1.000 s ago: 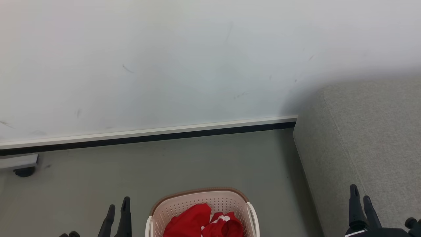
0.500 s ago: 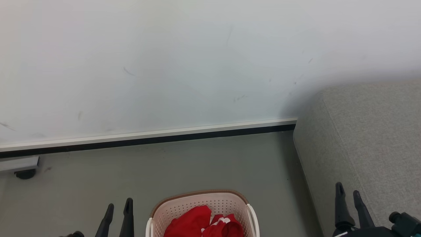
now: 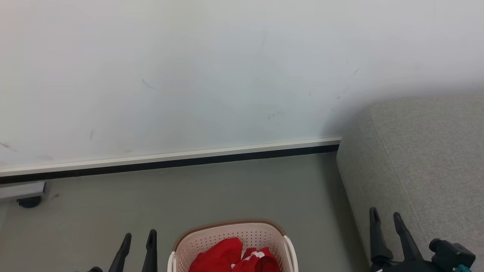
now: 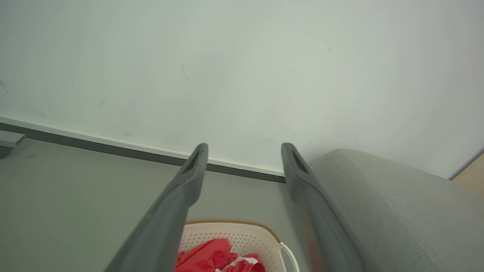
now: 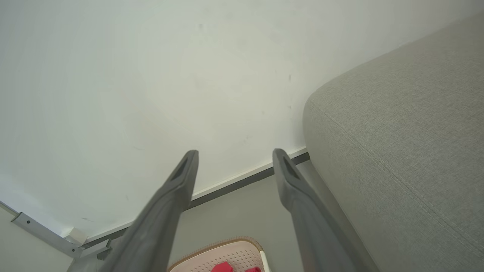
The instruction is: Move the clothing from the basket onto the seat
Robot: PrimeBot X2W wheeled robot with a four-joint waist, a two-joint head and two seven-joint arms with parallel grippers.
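The cream basket (image 3: 230, 230) with a brown rim stands on the floor at the bottom centre of the head view, and red clothing (image 3: 234, 258) with white trim lies inside it. To its right rises the grey seat (image 3: 427, 158). My left gripper (image 3: 140, 237) is open just left of the basket, holding nothing. My right gripper (image 3: 385, 216) is open in front of the seat's near left side, holding nothing. The left wrist view shows the basket (image 4: 242, 236), the clothing (image 4: 215, 258) and the seat (image 4: 397, 211). The right wrist view shows the basket (image 5: 230, 253) and the seat (image 5: 401, 151).
A white wall (image 3: 211, 75) with a dark baseboard (image 3: 181, 160) runs behind the grey floor (image 3: 227, 189). A grey metal foot with a black caster (image 3: 26, 201) sits at the far left by the wall.
My right gripper has moved left, toward the basket. My left gripper has edged slightly right. The view has shifted a little, so things sit slightly lower.
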